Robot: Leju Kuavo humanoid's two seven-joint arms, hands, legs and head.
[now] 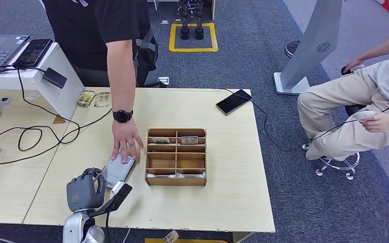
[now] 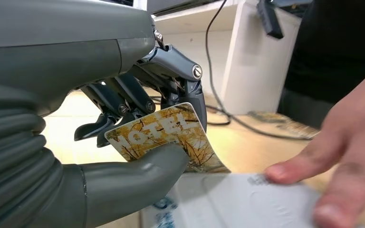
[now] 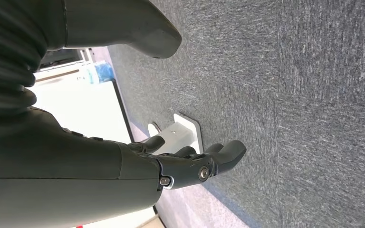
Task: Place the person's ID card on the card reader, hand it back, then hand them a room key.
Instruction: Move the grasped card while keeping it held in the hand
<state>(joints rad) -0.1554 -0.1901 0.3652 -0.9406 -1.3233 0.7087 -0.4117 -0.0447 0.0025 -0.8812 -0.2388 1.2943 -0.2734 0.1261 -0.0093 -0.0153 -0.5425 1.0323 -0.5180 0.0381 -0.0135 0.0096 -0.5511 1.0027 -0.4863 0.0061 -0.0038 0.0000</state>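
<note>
Grey left robot hand [image 2: 138, 118] pinches a hotel key card [image 2: 166, 137] upright; right robot hand [image 3: 171, 161] hangs spread, holding nothing.

The head view looks forward and down from high on the robot onto the wooden table [image 1: 223, 167], the left hand [image 1: 85, 190] rising from the lower left of the frame. The left wrist view sits close behind that same hand [image 2: 123, 123], low over the tabletop, and shares the card reader [image 1: 119, 169] [image 2: 237, 202] and the person's hand [image 1: 126, 142] [image 2: 342, 166]. The right wrist view (turned sideways) faces grey carpet [image 3: 290, 95] past the right hand [image 3: 190, 166]
</note>
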